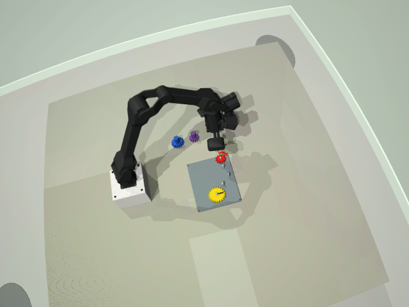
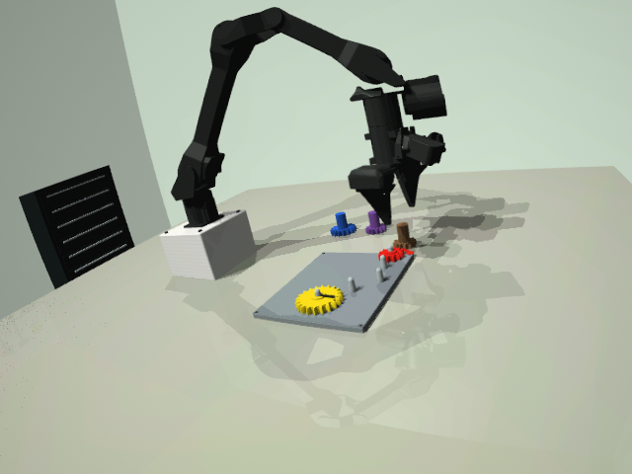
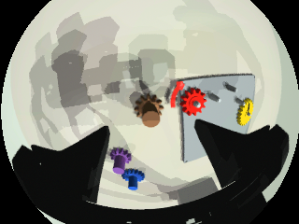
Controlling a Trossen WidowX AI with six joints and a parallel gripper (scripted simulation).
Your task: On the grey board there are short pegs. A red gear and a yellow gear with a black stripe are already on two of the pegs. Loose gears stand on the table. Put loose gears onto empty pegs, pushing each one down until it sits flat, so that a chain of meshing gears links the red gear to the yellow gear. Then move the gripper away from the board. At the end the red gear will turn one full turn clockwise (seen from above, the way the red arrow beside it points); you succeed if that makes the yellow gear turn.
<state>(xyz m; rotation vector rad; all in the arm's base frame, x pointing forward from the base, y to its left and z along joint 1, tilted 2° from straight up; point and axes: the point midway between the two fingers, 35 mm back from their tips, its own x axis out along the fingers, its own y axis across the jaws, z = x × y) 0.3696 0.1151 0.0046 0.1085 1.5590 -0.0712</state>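
Note:
My gripper [image 2: 400,214] [image 3: 152,127] is open and empty, pointing down above the brown gear [image 2: 402,233] [image 3: 150,119]. That gear stands on the table beside the board's red-gear corner, hidden in the top view. The purple gear [image 1: 193,135] [image 2: 373,221] [image 3: 120,161] and blue gear [image 1: 177,141] [image 2: 341,224] [image 3: 133,178] stand upright on the table. On the grey board [image 1: 201,185] [image 2: 306,276] [image 3: 196,135] sit the red gear [image 1: 220,159] [image 2: 390,256] [image 3: 191,105] and yellow gear [image 1: 215,198] [image 2: 311,303] [image 3: 244,117]. Three bare pegs stand between them, including the middle peg [image 1: 228,174] [image 2: 379,275] [image 3: 231,87].
The white base block [image 1: 130,194] [image 2: 194,255] carries the arm, left of the board in the top and exterior views. The red arrow [image 3: 175,92] lies beside the red gear, on the brown gear's side. A black slatted panel [image 2: 84,224] stands at the far left in the exterior view.

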